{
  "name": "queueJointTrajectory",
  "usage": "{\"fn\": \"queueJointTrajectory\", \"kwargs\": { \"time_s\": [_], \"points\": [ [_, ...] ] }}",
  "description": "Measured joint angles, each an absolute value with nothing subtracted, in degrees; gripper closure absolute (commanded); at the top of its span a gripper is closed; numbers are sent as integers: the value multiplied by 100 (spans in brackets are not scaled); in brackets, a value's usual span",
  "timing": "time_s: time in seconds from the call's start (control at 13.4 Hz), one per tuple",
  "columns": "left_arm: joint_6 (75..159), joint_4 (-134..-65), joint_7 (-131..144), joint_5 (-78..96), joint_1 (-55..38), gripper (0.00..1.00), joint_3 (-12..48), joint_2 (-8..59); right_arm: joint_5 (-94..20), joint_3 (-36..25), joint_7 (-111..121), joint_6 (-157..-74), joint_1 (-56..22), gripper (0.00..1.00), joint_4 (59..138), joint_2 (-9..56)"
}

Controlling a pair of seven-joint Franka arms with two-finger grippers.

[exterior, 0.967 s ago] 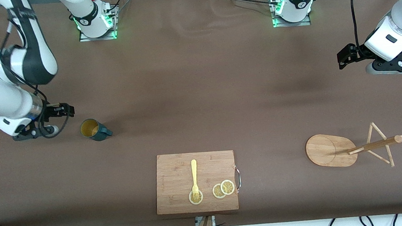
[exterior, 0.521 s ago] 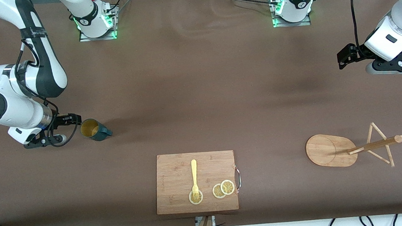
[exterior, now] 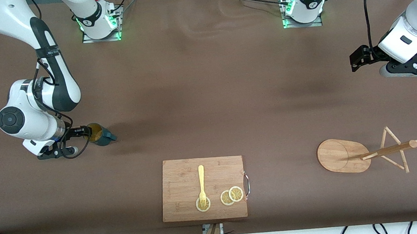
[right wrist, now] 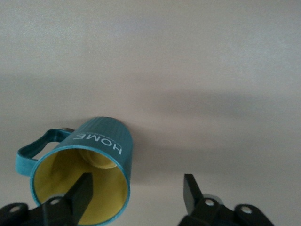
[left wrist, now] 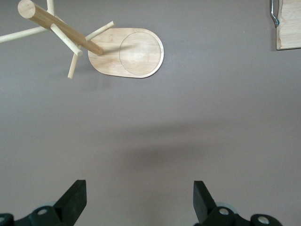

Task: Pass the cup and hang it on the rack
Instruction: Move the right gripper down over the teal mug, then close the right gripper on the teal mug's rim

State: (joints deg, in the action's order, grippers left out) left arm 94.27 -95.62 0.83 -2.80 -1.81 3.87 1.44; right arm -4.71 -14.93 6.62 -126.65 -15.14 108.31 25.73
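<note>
The right tool (exterior: 84, 133) sits at the cup (exterior: 100, 135), one finger (right wrist: 80, 195) inside its rim and one outside, with a gap between them. The brown worktop (exterior: 206, 94) between cup and rack (exterior: 365, 153) is bare. The cutting board (exterior: 203, 188) with the fork (exterior: 201, 184) lies nearer the front camera. The left tool (exterior: 356, 59) hangs over bare worktop, fingers wide apart.

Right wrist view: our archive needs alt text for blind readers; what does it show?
The right pincer, open, straddles the rim of a teal cup on the brown table: one finger inside the yellow interior, the other outside. "HOME" is printed on the cup.
</note>
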Motion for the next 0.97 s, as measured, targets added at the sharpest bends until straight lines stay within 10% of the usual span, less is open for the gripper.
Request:
{"fn": "queueJointTrajectory", "kwargs": {
  "time_s": [0.6, 0.97],
  "points": [
    [9427, -9562, 83, -280, -181, 0, 388, 144, -540, -1477, 652, -12680, -1515, 87, 10826, 2762],
    [9427, -9562, 83, -280, -181, 0, 387, 144, -550, -1410, 658, -12612, -1520, 99, 10787, 2736]
  ]
}}
